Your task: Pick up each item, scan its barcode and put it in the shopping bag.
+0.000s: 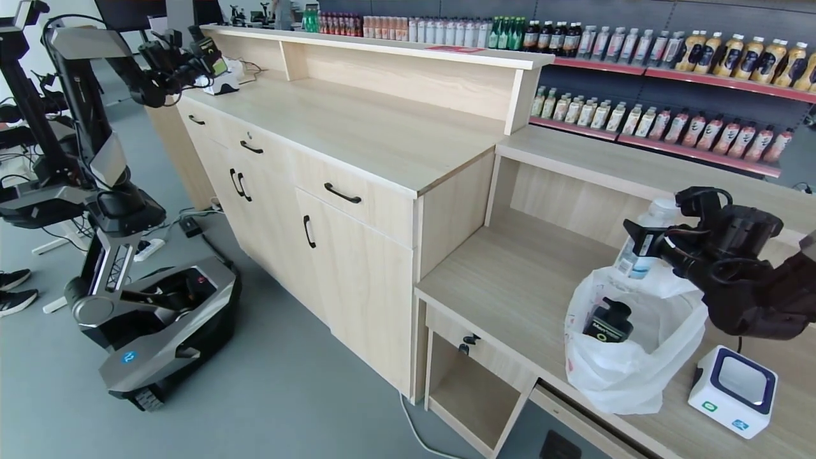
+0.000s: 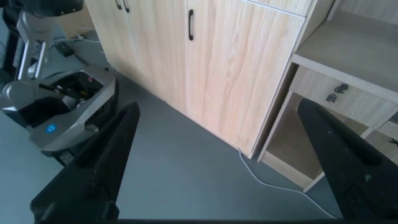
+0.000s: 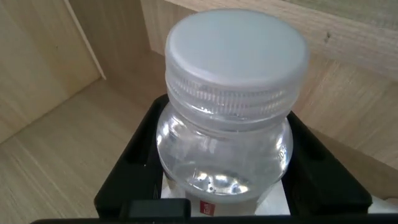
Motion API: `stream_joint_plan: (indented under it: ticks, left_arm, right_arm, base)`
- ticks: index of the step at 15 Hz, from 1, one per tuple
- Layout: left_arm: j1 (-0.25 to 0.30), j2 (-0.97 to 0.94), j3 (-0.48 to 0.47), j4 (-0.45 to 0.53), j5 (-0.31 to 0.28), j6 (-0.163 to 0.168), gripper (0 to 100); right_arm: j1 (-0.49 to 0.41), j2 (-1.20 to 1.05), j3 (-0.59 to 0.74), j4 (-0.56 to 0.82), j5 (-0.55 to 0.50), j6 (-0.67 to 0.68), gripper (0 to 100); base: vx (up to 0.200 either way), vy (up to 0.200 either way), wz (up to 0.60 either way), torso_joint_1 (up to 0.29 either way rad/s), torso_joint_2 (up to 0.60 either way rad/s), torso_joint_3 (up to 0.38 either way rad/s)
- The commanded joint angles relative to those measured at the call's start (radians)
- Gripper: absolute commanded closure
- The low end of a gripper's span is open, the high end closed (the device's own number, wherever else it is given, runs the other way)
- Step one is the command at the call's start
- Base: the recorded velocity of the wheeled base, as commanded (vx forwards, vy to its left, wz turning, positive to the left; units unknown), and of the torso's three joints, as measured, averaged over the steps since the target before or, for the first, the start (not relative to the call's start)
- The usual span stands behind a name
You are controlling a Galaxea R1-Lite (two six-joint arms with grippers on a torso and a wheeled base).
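My right gripper (image 1: pixel 645 250) is shut on a clear bottle (image 1: pixel 656 213) with a white cap, holding it upright just above the rear rim of the white shopping bag (image 1: pixel 628 366). In the right wrist view the bottle (image 3: pixel 236 93) sits between the black fingers (image 3: pixel 134 168). A dark item with a black cap (image 1: pixel 609 322) lies inside the bag. The white barcode scanner (image 1: pixel 734 390) stands on the desk right of the bag. My left gripper (image 2: pixel 217 168) hangs open and holds nothing, over the grey floor beside the cabinet.
The bag and scanner rest on a low wooden desk (image 1: pixel 510 274). A taller wooden counter with drawers (image 1: pixel 357 140) runs to the left. Another wheeled robot (image 1: pixel 146 306) stands on the floor at left. Shelves of bottles (image 1: pixel 637 83) line the back wall.
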Motion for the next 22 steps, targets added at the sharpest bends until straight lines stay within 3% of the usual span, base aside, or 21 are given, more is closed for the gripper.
stream_joint_plan:
  ticks: [1,6,22]
  left_arm:
    - [0.0,0.0,0.0,0.0,0.0,-0.001,0]
    - [0.0,0.0,0.0,0.0,0.0,-0.001,0]
    - [0.0,0.0,0.0,0.0,0.0,-0.001,0]
  right_arm:
    - [-0.004,0.068,-0.027,0.0,-0.001,-0.007,100]
    - [-0.032,0.123,-0.033,-0.072,-0.001,-0.049,100]
    - [-0.038,0.167,0.027,-0.095,0.018,-0.091,100]
  base:
    - [0.0,0.0,0.0,0.0,0.0,0.0]
    - [0.0,0.0,0.0,0.0,0.0,0.0]
    - [0.0,0.0,0.0,0.0,0.0,0.0]
